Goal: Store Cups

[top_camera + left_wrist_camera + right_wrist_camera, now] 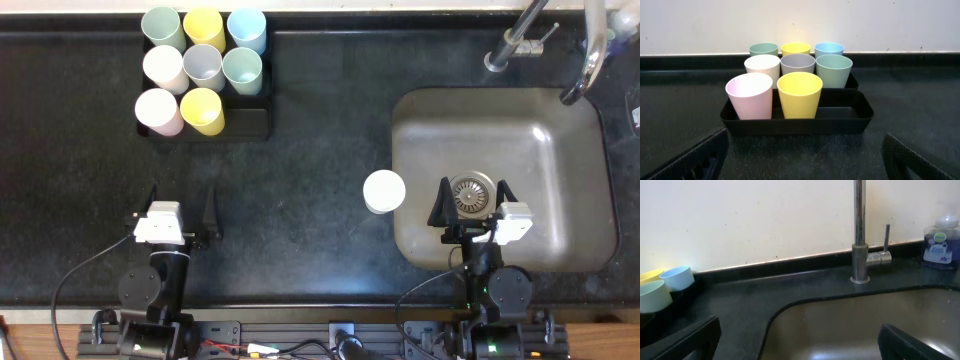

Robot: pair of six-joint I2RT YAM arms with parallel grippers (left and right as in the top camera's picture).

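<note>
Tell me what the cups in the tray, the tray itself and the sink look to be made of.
Cups: probably plastic with a matte finish, going by the even pastel colours, thin rims and dull sheen.
Tray: seemingly black plastic, slightly glossy, with rounded moulded corners.
Sink: stainless steel by the look, with a grey metallic surface and soft reflections.

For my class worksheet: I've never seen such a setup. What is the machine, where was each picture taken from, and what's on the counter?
Two small robot arms stand at a dark counter. One picture looks down from above; the other two come from cameras on the wrists. The left gripper and the right gripper are open and hold nothing. A black tray holds eight cups, with one corner free. One white cup sits alone beside the sink.
</note>
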